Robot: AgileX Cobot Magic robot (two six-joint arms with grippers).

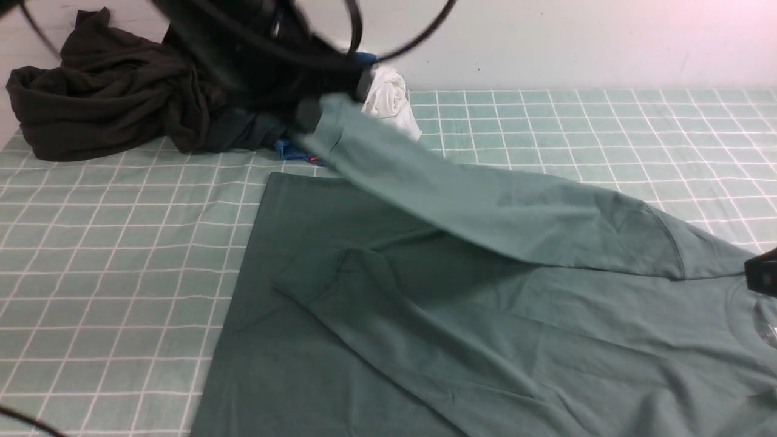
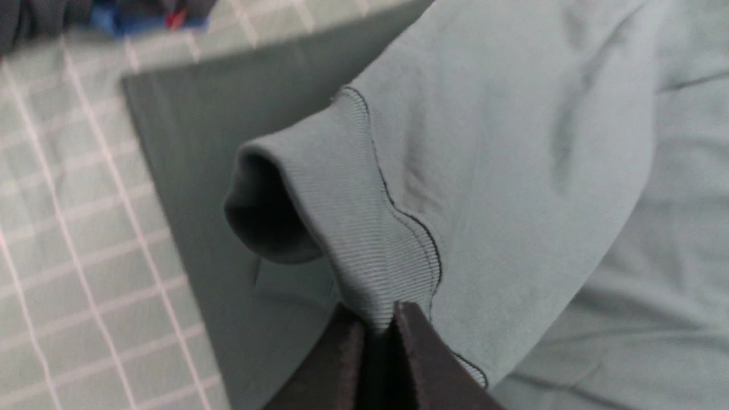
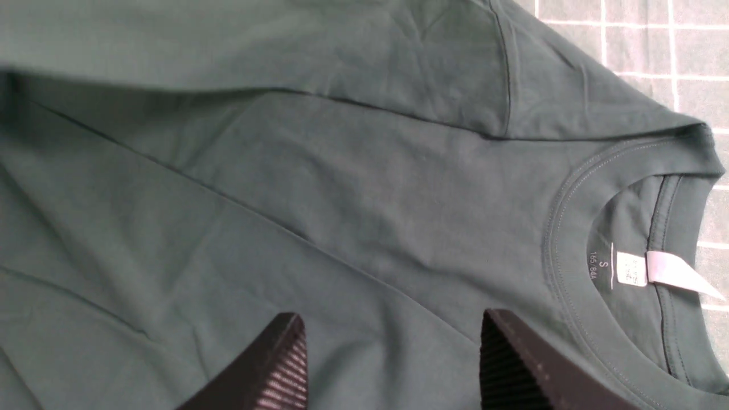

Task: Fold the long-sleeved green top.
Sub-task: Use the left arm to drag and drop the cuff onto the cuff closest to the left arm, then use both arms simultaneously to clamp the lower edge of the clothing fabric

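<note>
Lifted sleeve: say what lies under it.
Beneath the lifted sleeve, whose cuff the left fingers pinch, the body of the green top shows, with its other sleeve lying across. Some of what the raised fabric covers directly can't be seen.

Pictured spread across a checked surface, a muted green long-sleeved top (image 1: 583,315), with pale neck label (image 3: 631,269) inside its round collar (image 3: 575,193), one cuffed sleeve (image 1: 425,164) raised, the other (image 1: 388,315) laid diagonally across the body
</note>
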